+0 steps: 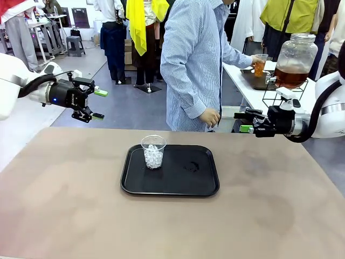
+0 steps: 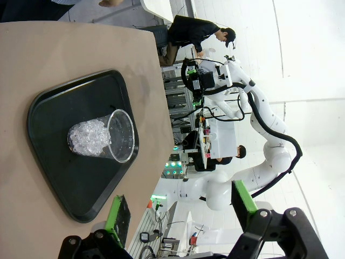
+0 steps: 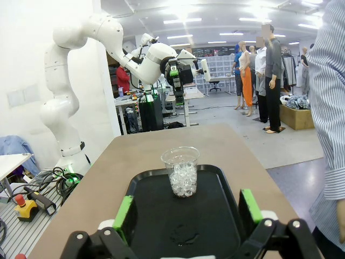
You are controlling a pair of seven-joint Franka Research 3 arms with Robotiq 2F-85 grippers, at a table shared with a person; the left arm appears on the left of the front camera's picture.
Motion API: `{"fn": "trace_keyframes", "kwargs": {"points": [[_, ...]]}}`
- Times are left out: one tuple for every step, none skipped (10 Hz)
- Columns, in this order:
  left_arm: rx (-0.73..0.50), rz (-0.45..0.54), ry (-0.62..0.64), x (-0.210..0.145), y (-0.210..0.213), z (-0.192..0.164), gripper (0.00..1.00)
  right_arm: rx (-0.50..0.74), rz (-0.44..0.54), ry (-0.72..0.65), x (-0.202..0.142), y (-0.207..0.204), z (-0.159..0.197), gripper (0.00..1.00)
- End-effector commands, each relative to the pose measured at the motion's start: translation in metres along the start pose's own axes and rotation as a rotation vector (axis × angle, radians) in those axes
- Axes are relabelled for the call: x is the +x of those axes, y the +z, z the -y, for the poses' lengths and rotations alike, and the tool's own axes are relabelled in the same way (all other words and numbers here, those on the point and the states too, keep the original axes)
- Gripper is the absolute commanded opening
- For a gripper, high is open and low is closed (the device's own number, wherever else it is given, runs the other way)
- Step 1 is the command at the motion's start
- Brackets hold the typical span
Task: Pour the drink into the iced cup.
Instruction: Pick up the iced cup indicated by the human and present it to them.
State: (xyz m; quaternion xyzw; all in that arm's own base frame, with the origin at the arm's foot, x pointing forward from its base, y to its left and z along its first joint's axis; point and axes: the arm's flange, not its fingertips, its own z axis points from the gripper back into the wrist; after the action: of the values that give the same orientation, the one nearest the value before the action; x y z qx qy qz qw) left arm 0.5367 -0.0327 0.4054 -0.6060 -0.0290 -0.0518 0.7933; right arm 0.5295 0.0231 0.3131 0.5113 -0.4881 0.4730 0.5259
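Observation:
The iced cup (image 1: 153, 152), clear plastic with ice in the bottom, stands upright at the left end of a black tray (image 1: 188, 181) in the middle of the table. At the far side a person in a striped shirt holds a small cup of amber drink (image 1: 260, 66) beside a glass dispenser jar (image 1: 295, 58) of the same liquid. My left gripper (image 1: 99, 104) hangs open above the table's far left, well away from the tray. My right gripper (image 1: 240, 121) is open at the far right. The iced cup (image 2: 102, 136) (image 3: 181, 171) lies ahead of both open grippers (image 2: 180, 208) (image 3: 186, 209), nothing between the fingers.
The jar stands on a wire rack on a white side table (image 1: 250, 89) behind the far right corner. The person's other hand (image 1: 209, 116) hangs near the table's far edge. A small wet spot (image 1: 190, 167) marks the tray. Other people stand farther back.

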Motion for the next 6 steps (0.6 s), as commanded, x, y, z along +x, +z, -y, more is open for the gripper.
{"fn": "trace_keyframes", "kwargs": {"points": [[-0.001,0.001,-0.002,0.0004,0.0003,0.0009,1.00,0.011,-0.005,-0.006,0.0050,-0.0011,0.0025,1.00],[-0.001,0.001,-0.002,0.0004,0.0003,0.0009,1.00,0.011,-0.005,-0.006,0.0050,-0.0011,0.0025,1.00],[-0.001,0.001,-0.002,0.0004,0.0003,0.0009,1.00,0.011,-0.005,-0.006,0.0050,-0.0011,0.0025,1.00],[-0.001,0.001,-0.002,0.0004,0.0003,0.0009,1.00,0.011,-0.005,-0.006,0.0050,-0.0011,0.0025,1.00],[-0.001,0.001,-0.002,0.0004,0.0003,0.0009,1.00,0.011,-0.005,-0.006,0.0050,-0.0011,0.0025,1.00],[-0.001,0.001,-0.002,0.0004,0.0003,0.0009,1.00,0.011,-0.005,-0.006,0.0050,-0.0011,0.0025,1.00]]}}
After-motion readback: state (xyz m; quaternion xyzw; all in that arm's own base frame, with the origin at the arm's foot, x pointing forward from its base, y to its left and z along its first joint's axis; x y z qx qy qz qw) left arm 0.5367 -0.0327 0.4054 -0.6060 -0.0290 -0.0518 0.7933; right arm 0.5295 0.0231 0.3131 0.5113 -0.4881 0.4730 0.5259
